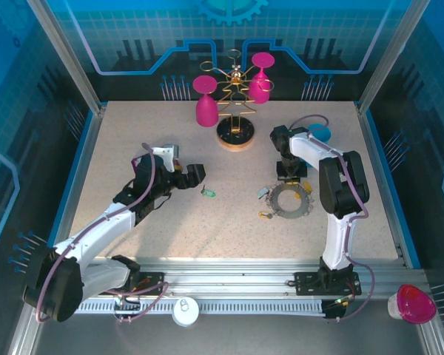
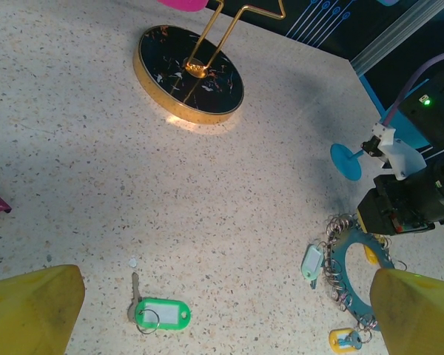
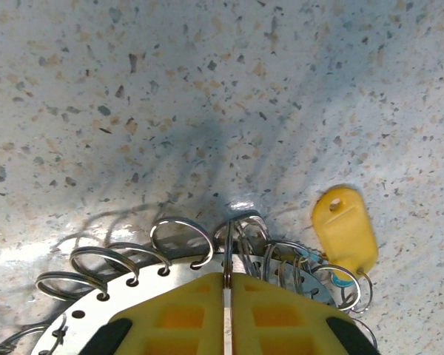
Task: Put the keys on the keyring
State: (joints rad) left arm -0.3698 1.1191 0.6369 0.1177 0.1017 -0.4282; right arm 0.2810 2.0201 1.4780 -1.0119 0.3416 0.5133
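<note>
The keyring (image 1: 291, 198) is a flat grey ring plate with holes, carrying several small wire rings; it lies right of the table's centre. My right gripper (image 1: 291, 171) is at its far rim, and in the right wrist view its yellow fingers (image 3: 281, 310) are shut on one upright wire ring (image 3: 227, 248) of the plate (image 3: 133, 310). A green-tagged key (image 1: 208, 193) (image 2: 161, 313) lies loose on the table, just ahead of my open left gripper (image 1: 194, 176) (image 2: 226, 296). A pale mint-tagged key (image 2: 311, 261) and yellow-tagged keys (image 2: 343, 340) (image 3: 345, 225) hang at the keyring's (image 2: 359, 274) edge.
A gold glass rack on a round base (image 1: 235, 137) (image 2: 189, 72) stands at the back centre and holds two pink glasses (image 1: 206, 103). A light blue glass foot (image 1: 320, 132) (image 2: 345, 161) lies behind the right arm. A pink cup (image 1: 414, 303) sits off the table's front right.
</note>
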